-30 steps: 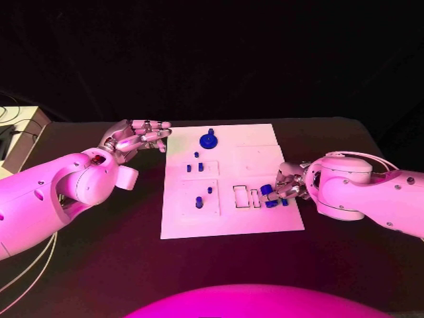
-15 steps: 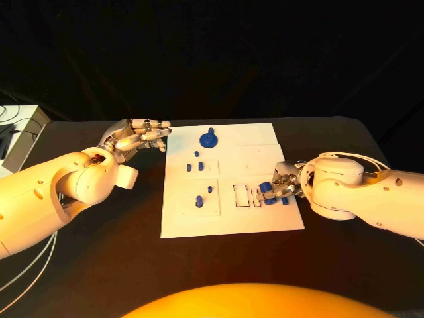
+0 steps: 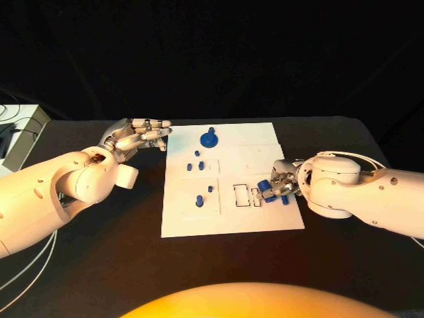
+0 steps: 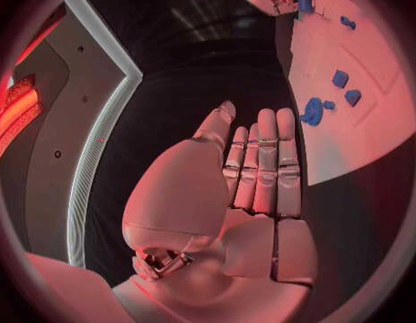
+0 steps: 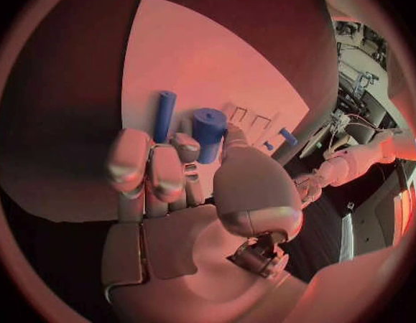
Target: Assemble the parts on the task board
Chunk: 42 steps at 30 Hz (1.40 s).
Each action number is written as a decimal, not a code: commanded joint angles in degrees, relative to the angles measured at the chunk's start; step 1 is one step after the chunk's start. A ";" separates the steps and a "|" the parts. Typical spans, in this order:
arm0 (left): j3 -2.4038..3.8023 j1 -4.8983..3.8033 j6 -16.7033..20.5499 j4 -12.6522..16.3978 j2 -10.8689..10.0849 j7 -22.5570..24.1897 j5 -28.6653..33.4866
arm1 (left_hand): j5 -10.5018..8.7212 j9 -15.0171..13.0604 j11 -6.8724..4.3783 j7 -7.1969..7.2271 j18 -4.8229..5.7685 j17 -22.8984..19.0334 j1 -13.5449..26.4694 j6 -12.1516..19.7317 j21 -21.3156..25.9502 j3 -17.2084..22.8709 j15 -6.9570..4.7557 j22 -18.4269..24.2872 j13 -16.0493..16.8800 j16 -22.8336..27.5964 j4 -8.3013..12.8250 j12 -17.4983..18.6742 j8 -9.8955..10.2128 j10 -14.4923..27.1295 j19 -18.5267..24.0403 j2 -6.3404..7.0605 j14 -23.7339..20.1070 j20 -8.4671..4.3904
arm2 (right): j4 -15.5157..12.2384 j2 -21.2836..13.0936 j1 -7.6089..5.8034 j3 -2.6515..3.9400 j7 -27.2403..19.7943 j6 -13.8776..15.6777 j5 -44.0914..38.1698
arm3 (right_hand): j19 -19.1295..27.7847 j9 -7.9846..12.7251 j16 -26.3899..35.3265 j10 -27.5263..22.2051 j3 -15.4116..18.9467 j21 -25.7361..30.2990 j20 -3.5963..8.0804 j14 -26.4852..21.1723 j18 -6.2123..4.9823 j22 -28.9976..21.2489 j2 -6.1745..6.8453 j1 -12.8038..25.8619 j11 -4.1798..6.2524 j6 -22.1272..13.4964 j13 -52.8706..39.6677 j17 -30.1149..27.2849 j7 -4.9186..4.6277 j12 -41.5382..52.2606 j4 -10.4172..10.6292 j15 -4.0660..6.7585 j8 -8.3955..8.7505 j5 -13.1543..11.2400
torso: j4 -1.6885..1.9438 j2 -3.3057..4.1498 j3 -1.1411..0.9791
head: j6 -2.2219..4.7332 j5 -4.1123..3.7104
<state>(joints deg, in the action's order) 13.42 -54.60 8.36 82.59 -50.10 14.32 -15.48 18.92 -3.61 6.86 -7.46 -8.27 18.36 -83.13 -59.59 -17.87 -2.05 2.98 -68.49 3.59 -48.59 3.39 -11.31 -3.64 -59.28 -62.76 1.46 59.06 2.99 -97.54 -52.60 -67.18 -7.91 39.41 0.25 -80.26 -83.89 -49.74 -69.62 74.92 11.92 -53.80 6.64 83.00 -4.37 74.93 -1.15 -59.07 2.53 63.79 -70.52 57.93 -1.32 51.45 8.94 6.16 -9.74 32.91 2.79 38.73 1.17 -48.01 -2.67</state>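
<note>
Blue cylindrical part [image 5: 208, 134] sits pinched upright in the right hand's [image 3: 281, 185] fingers [image 5: 185, 149] above the white task board [image 3: 233, 218] — likely aimed at a slot — while the left hand [image 3: 136, 138] hovers beside it, fingers loosely curled, holding nothing.

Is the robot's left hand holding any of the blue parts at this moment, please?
No: in the head view the left hand hovers beside the task board with nothing in its fingers.
</note>
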 commanded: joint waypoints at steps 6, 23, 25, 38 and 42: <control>0.04 0.02 -1.18 0.09 -0.01 -0.14 0.41 | 0.26 -0.01 0.10 -0.07 0.17 -0.06 0.37 0.23 0.32 0.12 -0.05 -0.07 -0.02 0.03 -0.45 -0.13 -0.13 0.42 -0.49 -0.21 -0.22 0.08 | -1.16 -1.37 0.09 -0.23 -0.20 3.11 5.40 | -3.24 -0.22 0.26 -0.04 -8.68 -0.40 0.23 0.03 0.40 7.29 0.18 -1.75 0.37 0.47 0.18 0.21 0.29 0.09 -4.20 -0.03 -0.31 -1.86 | 0.03 -0.01 -0.06 | 0.04 0.04; 0.04 0.02 -1.41 -0.13 0.12 -0.56 0.41 | 0.28 -0.01 0.11 -0.08 0.16 -0.05 0.21 0.16 0.38 0.21 -0.06 -0.14 -0.02 -0.02 -0.46 -0.13 -0.13 0.47 -0.55 -0.29 -0.22 0.06 | -4.81 -3.27 -3.89 0.00 -0.50 5.50 18.24 | -3.22 -0.30 0.42 0.06 -11.13 -0.89 0.28 0.04 0.47 7.36 0.54 -0.31 0.46 0.62 0.29 0.20 0.39 0.19 -6.30 0.00 -0.42 -2.49 | -0.02 -0.01 -0.01 | 0.20 -0.05; 0.04 0.02 -1.45 -0.13 0.13 -0.58 0.41 | 0.28 -0.01 0.11 -0.08 0.16 -0.05 0.21 0.16 0.38 0.21 -0.06 -0.14 -0.02 -0.02 -0.46 -0.13 -0.13 0.47 -0.55 -0.29 -0.22 0.06 | -5.01 -2.77 -3.94 0.00 -0.44 5.46 19.15 | -3.22 -0.30 0.42 0.06 -11.14 -0.91 0.28 0.04 0.47 7.37 0.49 -0.29 0.46 0.62 0.29 0.21 0.39 0.19 -6.30 0.01 -0.41 -2.51 | -0.02 0.01 -0.01 | 0.19 -0.06; 0.04 0.03 -1.69 -0.07 0.17 -0.69 0.41 | 0.27 -0.02 0.12 -0.05 0.15 -0.06 0.17 0.09 0.47 0.28 -0.05 -0.30 -0.02 -0.07 -0.50 -0.13 -0.14 0.51 -0.59 -0.28 -0.26 0.06 | -3.65 1.41 -2.14 -0.14 0.16 6.57 20.37 | -3.15 -0.33 0.61 -0.04 -11.04 -0.65 0.28 0.01 0.45 7.30 0.36 0.06 0.44 0.60 0.39 -0.02 0.37 0.01 -6.36 0.00 -0.42 -2.65 | 0.06 0.03 0.07 | 0.04 -0.14; 0.04 0.03 -1.70 -0.03 0.12 -0.68 0.41 | 0.27 -0.02 0.12 -0.05 0.15 -0.06 0.17 0.09 0.47 0.28 -0.05 -0.30 -0.02 -0.07 -0.50 -0.13 -0.14 0.51 -0.59 -0.28 -0.26 0.06 | -3.31 2.45 -1.53 -0.17 0.13 7.14 19.28 | -3.15 -0.36 0.67 -0.01 -10.88 -0.65 0.28 0.03 0.44 7.30 0.35 0.35 0.43 0.61 0.38 -0.09 0.36 0.07 -6.27 0.00 -0.45 -2.75 | 0.02 0.05 0.01 | 0.15 0.03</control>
<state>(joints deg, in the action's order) 13.42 -54.59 7.76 82.44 -50.04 13.44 -15.35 18.92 -3.60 7.07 -7.45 -8.27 18.35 -83.13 -59.59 -17.47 -1.88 2.98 -68.75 3.59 -48.59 3.23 -11.30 -3.64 -59.07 -62.96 1.46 59.06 3.19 -100.97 -50.34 -68.81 -8.09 39.47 6.48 -60.77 -83.89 -50.05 -69.17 74.98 7.54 -54.47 6.63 83.01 -4.38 74.94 -0.69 -59.21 2.51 64.02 -70.21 57.91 -1.08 51.45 9.55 6.14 -9.95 30.47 2.81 38.74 1.23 -47.94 -2.72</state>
